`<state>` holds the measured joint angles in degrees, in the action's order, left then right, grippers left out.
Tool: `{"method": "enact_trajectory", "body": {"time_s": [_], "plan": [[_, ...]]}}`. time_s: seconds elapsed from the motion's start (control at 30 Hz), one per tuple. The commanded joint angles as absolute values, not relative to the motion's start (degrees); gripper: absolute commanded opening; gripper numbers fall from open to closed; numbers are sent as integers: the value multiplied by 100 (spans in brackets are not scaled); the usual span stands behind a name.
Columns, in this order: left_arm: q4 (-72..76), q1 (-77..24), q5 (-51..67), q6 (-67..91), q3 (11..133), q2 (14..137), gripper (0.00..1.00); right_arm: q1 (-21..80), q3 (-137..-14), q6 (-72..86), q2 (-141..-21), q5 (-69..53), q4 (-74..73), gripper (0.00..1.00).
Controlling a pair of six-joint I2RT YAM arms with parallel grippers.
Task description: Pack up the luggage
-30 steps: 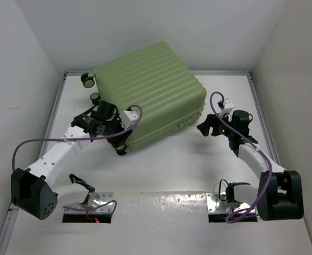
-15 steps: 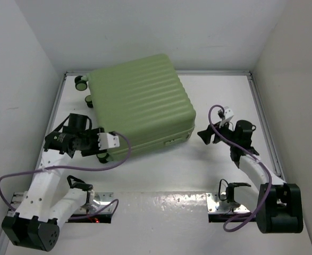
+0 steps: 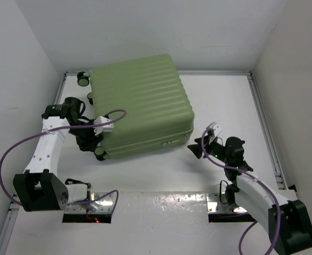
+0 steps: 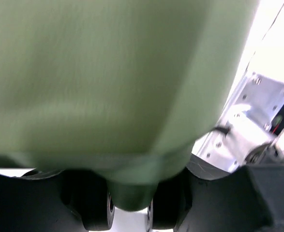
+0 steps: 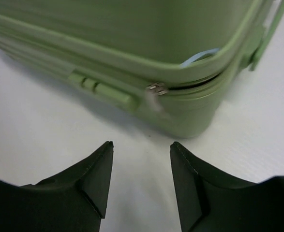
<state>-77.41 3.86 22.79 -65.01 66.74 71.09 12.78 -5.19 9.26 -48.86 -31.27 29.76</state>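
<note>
Right end effector (image 5: 140,150) is open and empty, near the suitcase (image 3: 137,103) zipper (image 5: 154,91). The left end effector is about half open.

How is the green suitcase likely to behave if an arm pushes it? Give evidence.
The suitcase probably slides or pivots rather than rolls: it lies flat on its broad side, wheels at one end. Its ribbed hard shell looks stiff, likely slippery to grip. A zipper shows at one corner, so the lid may lift.
</note>
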Motion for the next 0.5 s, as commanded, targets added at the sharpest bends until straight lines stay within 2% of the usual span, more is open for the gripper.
{"method": "enact_trajectory", "body": {"time_s": [0.0,0.37,0.47], "plan": [[-6118,519,3138,-5537,6839,7111,0,1695,-273,1274,-4684,-2366,3515,50],[-6169,633,2979,-5704,6478,6732,0,2873,-606,993,-6229,147,5114,46],[-6170,633,2875,-5809,6312,6513,0,2927,-782,941,-6520,404,5335,44]]}}
